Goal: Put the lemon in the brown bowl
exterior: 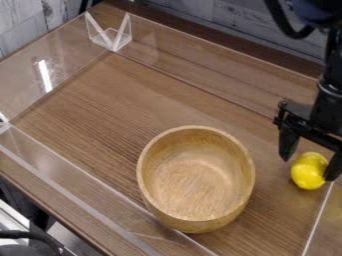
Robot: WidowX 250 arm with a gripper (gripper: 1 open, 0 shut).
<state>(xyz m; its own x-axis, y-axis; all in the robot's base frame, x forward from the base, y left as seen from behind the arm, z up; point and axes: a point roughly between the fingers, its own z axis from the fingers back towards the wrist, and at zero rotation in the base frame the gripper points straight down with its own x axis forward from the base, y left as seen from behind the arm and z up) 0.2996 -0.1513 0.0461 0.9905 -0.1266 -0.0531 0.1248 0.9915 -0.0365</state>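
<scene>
The lemon [307, 174], small and bright yellow, lies on the wooden table at the right edge. My gripper [309, 154] hangs straight down over it, open, with one dark finger [286, 144] on the lemon's left and the other on its right; whether they touch it I cannot tell. The brown bowl [195, 177], a large light-brown wooden bowl, stands empty to the left of the lemon, about a hand's width from it.
Clear acrylic walls [54, 50] ring the wooden table [134, 100]. A clear folded plastic stand [108, 32] sits at the back left corner. Grey wood planking fills the background behind the arm.
</scene>
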